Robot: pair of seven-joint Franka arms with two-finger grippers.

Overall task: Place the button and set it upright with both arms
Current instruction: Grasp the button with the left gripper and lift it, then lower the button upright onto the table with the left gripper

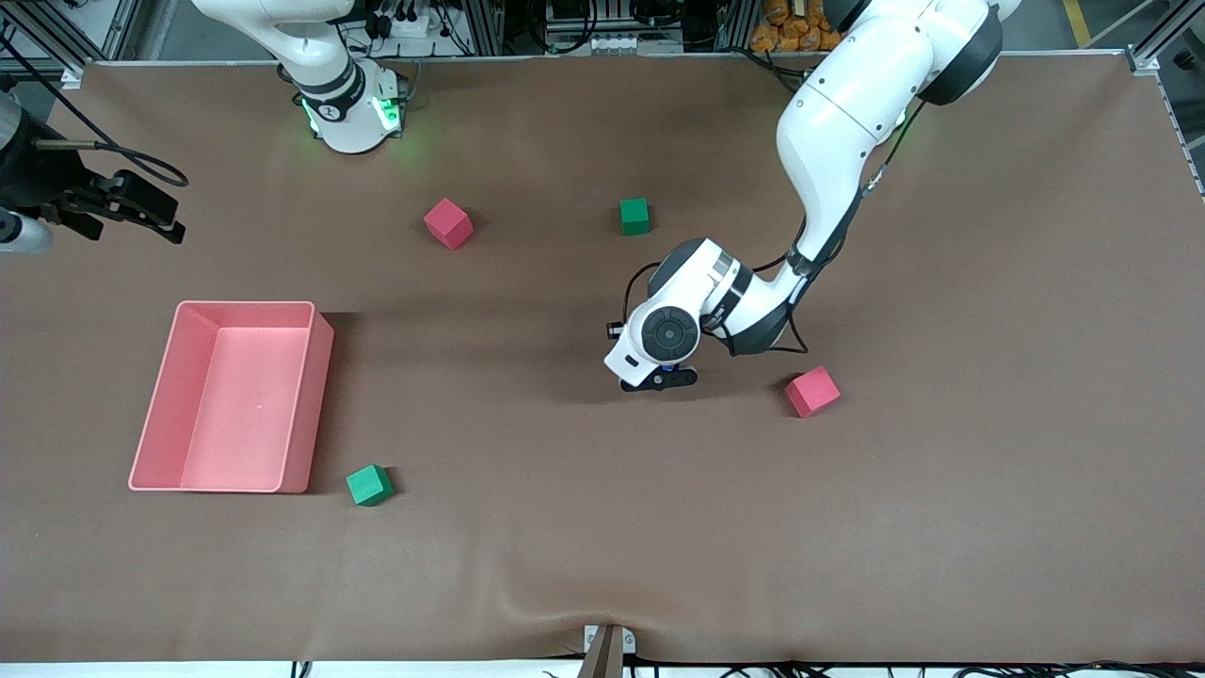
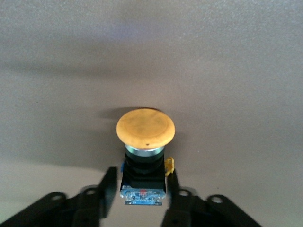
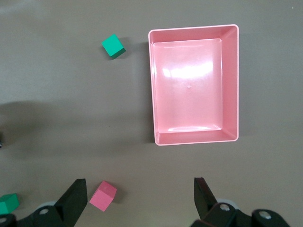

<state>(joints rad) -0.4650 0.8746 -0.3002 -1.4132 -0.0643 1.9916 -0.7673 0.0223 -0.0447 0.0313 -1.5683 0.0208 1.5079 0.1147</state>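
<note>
The left gripper (image 2: 140,187) is down at the middle of the worktop (image 1: 602,527), its fingers (image 2: 108,187) set on either side of the button (image 2: 145,142), grasping its dark body. The button lies tipped on its side on the worktop, its round orange cap facing away from the wrist. The right gripper (image 3: 139,198) hangs released, fingers spread wide, high over the right arm's end of the worktop, above the pink tray (image 1: 301,395); that arm waits. A pink cube (image 1: 812,391) sits near the left gripper, toward the left arm's end. A green cube (image 1: 369,485) lies just beside the tray's corner nearest the front camera.
</note>
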